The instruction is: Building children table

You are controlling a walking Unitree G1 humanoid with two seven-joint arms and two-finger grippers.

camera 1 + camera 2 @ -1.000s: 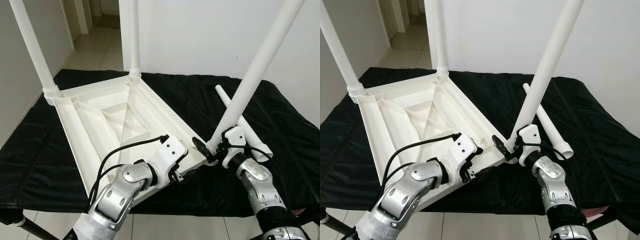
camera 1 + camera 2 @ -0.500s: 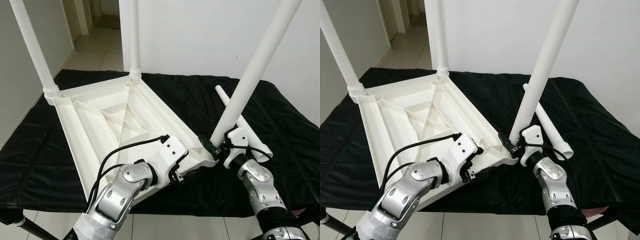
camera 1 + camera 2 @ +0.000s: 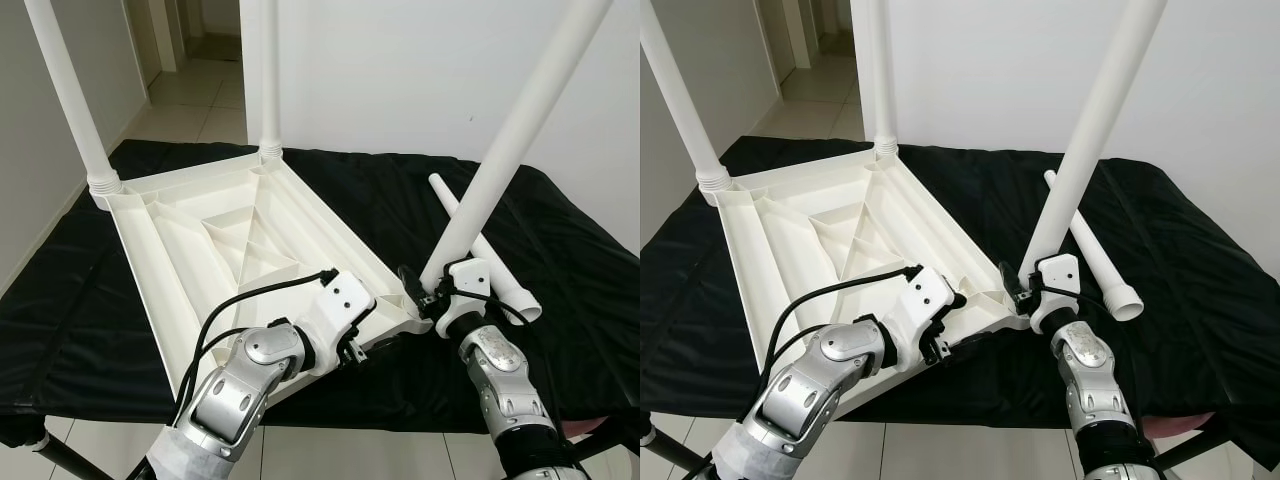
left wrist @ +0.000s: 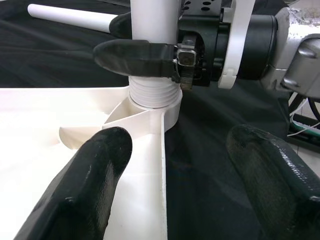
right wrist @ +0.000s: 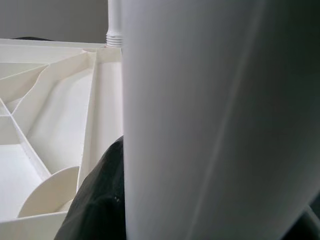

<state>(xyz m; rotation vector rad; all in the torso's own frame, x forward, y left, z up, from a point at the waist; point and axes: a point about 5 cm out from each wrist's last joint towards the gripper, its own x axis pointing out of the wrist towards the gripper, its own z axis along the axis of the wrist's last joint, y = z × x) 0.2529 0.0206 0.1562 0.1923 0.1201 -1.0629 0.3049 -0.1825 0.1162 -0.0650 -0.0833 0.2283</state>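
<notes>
An upturned white tabletop (image 3: 215, 240) is laid on a black-draped bench (image 3: 580, 270), with two legs (image 3: 70, 95) standing in its far corners. The bent left arm's gripper (image 4: 175, 150) is held at the near edge, fingers (image 4: 100, 165) spread wide. The right gripper (image 3: 418, 292) is clamped around a third leg (image 3: 510, 140), tilted over the corner socket (image 4: 152, 97). A loose leg (image 3: 485, 250) lies just beside. No writing is readable.

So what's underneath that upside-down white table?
A black cloth spreads beneath the table top on every side. Whatever the cloth rests on is covered.
</notes>
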